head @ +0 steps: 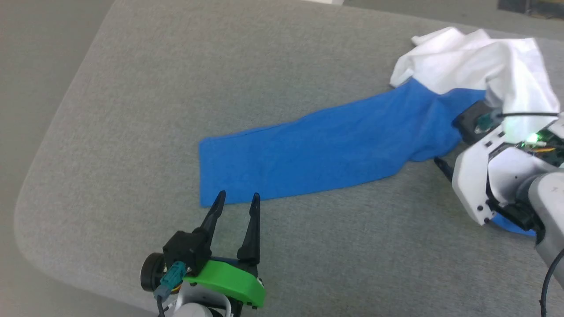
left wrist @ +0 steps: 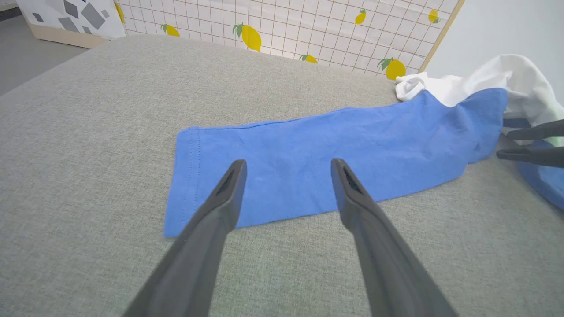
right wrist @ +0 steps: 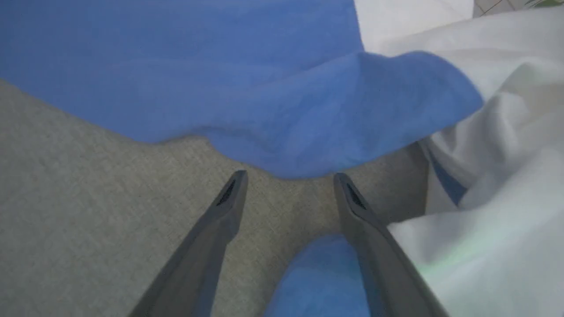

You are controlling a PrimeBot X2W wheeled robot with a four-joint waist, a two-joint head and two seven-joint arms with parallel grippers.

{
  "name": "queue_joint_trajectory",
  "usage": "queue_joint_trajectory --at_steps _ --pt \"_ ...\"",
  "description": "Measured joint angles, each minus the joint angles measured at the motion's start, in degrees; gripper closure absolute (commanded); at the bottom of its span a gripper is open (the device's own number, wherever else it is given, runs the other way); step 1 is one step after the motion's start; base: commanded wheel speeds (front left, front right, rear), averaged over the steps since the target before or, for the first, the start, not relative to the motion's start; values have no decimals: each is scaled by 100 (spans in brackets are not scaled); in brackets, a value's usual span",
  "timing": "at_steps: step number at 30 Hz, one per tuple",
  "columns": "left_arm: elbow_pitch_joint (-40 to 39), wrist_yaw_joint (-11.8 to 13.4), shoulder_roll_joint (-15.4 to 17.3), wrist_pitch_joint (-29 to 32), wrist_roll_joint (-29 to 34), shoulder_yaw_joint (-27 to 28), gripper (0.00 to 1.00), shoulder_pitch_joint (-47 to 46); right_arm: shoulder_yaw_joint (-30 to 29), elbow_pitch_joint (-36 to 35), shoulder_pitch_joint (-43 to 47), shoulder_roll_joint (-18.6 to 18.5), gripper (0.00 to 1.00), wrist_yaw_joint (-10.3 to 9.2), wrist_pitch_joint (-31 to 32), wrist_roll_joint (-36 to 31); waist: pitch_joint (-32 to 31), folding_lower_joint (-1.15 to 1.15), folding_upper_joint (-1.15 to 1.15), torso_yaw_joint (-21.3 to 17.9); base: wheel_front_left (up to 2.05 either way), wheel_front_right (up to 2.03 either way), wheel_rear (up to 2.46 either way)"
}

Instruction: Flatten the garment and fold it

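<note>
The garment (head: pixel 326 149) lies on a grey padded surface: one blue sleeve is stretched flat toward the lower left, its cuff (left wrist: pixel 187 176) squared off. The white body (head: pixel 480 61) is bunched at the upper right. My left gripper (head: pixel 237 200) stands open just short of the sleeve's cuff edge, nothing between its fingers (left wrist: pixel 229 189). My right gripper (right wrist: pixel 286 178) is open, low over the surface, with its tips at the rumpled blue fold by the shoulder (right wrist: pixel 308 132). White cloth (right wrist: pixel 498 211) drapes over the right arm. More blue cloth (right wrist: pixel 321 273) lies under the right gripper.
The grey padded surface (head: pixel 132 132) has a rounded corner at the lower left and drops to the floor on the left. A lemon-print grid panel (left wrist: pixel 286 26) stands beyond its far edge. The right gripper's fingers (left wrist: pixel 533 143) show at the edge of the left wrist view.
</note>
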Motion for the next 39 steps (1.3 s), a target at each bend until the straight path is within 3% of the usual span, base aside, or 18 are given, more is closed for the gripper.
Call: queue_joint_trajectory --at_steps 7,8,9,10,14,18,22,28,30,31,32,33,36,39 --pt "29 0 -12 -2 0 -18 0 -13 792 481 -480 -181 0 -1 -258 -29 278 0 0 238 0 0 0" --pt "46 0 -14 -2 0 -19 0 -16 887 552 -564 -187 53 -1 -313 -22 302 0 0 260 0 0 0" --pt "56 0 -15 -3 0 -21 0 -19 958 599 -628 -186 58 -1 -364 -9 316 0 0 270 0 0 0" --pt "67 0 -18 -4 0 -22 0 -21 1054 642 -689 -189 100 -1 -445 10 322 0 0 269 0 0 0" --pt "121 1 -19 -9 -1 -10 0 -37 1278 654 -784 -119 100 0 -899 366 221 0 0 158 0 0 0" --pt "126 11 25 -9 -3 24 0 -18 1340 107 -782 21 100 0 -960 868 22 0 0 24 0 0 0" --pt "73 59 77 -1 -45 77 0 34 1458 -802 -636 218 100 -1 -721 1658 -213 0 0 -103 0 0 0" --pt "-38 160 188 9 -55 168 0 196 1506 -2086 104 865 100 -2 -216 3087 -494 0 0 -221 0 0 0" --pt "-88 193 225 10 -71 182 0 255 1480 -2285 311 1025 100 -1 -46 3276 -553 0 0 -224 0 0 0" --pt "-107 205 237 13 -87 191 0 281 1464 -2307 363 1042 69 -1 11 3268 -567 0 0 -217 0 0 0" --pt "-123 211 246 27 -91 197 0 310 1457 -2291 410 1021 5 -1 105 3200 -575 0 0 -201 0 0 0" --pt "-129 211 256 45 -93 196 0 333 1460 -2257 434 958 0 -1 153 3019 -580 0 0 -180 0 0 0" --pt "-149 211 271 53 -97 183 0 339 1521 -2159 430 721 0 -1 102 2336 -578 0 0 -108 0 0 0" --pt "-160 211 271 53 -103 180 0 340 1421 -2092 437 712 0 -1 -82 2178 -564 0 0 -63 0 0 0"
